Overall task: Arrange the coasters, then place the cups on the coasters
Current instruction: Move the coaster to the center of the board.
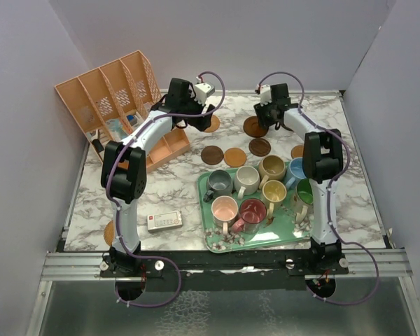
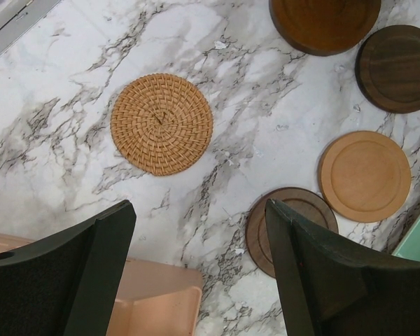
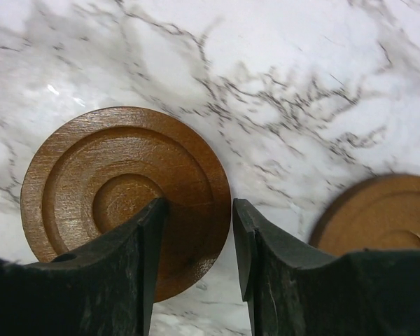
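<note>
Coaster arranging is in hand. The left gripper [image 2: 198, 210] hangs wide open and empty near the woven coaster [image 2: 162, 124]. The right gripper [image 3: 199, 206], jaws half apart, sits over the rim of the brown coaster [image 3: 119, 168], gripping nothing yet — a firm pinch likely comes next. Only the overhead view shows the cups [image 1: 255, 189] on the tray [image 1: 211, 241].

Woven coaster [image 2: 161, 124], grooved brown coaster [image 3: 126, 196], two dark coasters [image 1: 212, 155] [image 1: 260, 147] and tan coaster [image 1: 234, 156]: flat, spread mid-table toward far edge. Another coaster [image 1: 110, 229], partly hidden, at near-left corner. Eight mugs [image 1: 247, 178] upright, clustered on tray [image 1: 204, 210], near right.
</note>
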Action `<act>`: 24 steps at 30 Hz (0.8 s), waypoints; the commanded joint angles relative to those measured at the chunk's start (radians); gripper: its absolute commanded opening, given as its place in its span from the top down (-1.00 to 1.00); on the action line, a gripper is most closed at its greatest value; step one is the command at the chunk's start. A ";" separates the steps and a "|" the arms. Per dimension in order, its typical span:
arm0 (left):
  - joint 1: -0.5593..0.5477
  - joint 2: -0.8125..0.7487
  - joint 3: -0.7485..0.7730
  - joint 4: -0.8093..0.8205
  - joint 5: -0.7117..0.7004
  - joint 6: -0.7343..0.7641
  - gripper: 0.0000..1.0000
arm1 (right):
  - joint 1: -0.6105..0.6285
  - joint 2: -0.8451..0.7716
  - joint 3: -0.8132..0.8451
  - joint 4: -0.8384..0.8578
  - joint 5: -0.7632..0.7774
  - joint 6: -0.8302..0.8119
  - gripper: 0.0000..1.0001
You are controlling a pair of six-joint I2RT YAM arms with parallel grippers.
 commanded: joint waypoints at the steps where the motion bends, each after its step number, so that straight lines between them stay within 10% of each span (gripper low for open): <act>1: 0.003 -0.042 -0.004 0.014 0.031 -0.005 -0.57 | -0.046 -0.021 -0.084 -0.055 0.088 -0.016 0.15; 24: 0.002 -0.026 -0.003 0.012 0.031 -0.002 -0.57 | -0.165 -0.203 -0.377 -0.024 0.100 -0.051 0.29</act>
